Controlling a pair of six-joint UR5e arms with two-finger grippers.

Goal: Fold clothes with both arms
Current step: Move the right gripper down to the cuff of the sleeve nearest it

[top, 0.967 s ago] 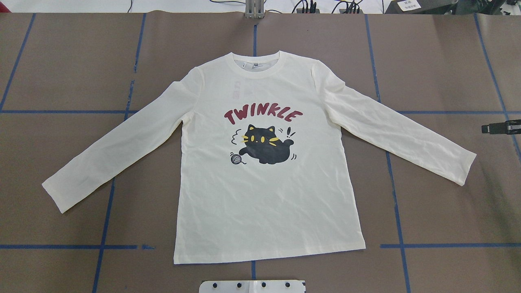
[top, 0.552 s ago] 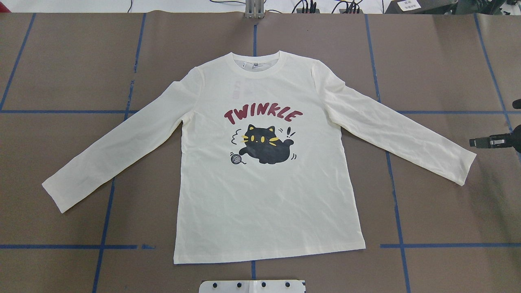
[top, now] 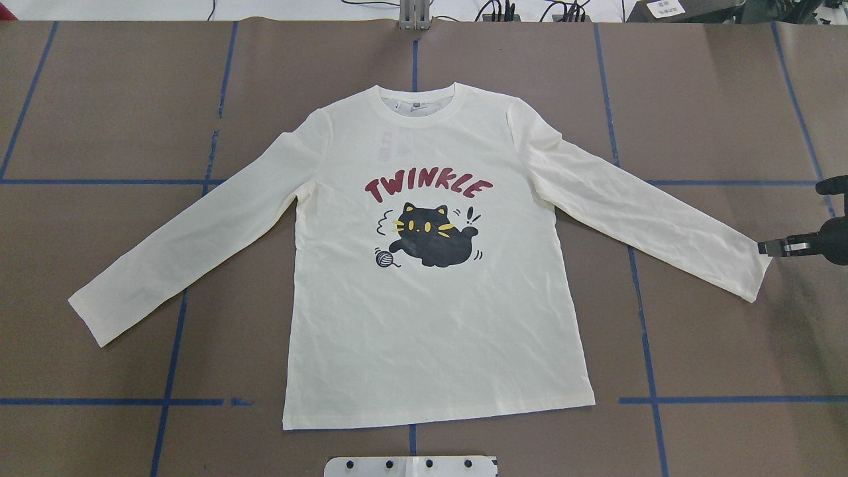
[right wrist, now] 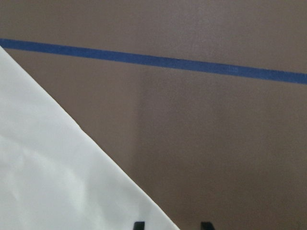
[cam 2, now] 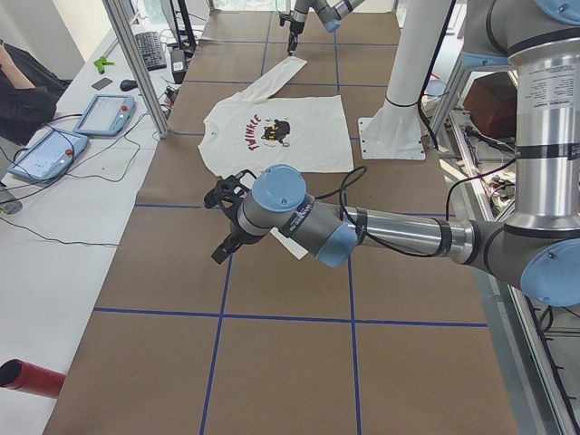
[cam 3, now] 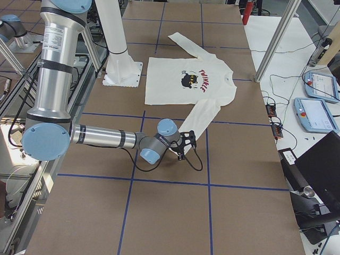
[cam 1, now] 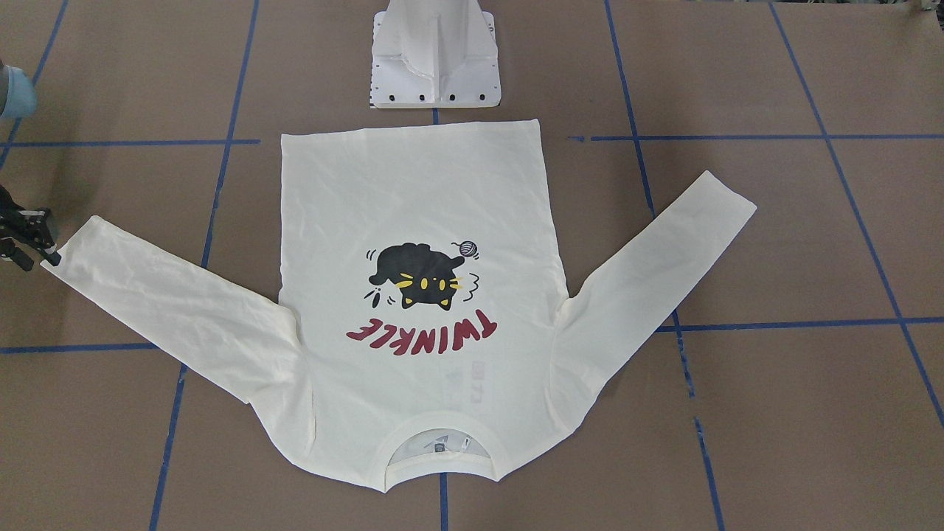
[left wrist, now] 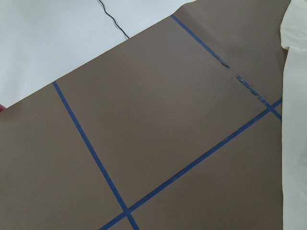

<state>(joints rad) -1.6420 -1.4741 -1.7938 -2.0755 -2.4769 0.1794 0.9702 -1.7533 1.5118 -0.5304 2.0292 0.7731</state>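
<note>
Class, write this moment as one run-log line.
cream long-sleeved cat-print T-shirt: flat | right gripper: open at sleeve cuff | left gripper: away

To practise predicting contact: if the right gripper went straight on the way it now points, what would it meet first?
Most likely the sleeve cuff of the T-shirt: the right gripper points at its edge. Depth is unclear, so it might reach the table beside the cuff instead.

Overhead edge is cutting off my right arm (top: pixel 836 240); wrist view is showing only fingertips (right wrist: pixel 138 225). Left claw (cam 2: pixel 216 228) is appearing too small to judge its grip.
</note>
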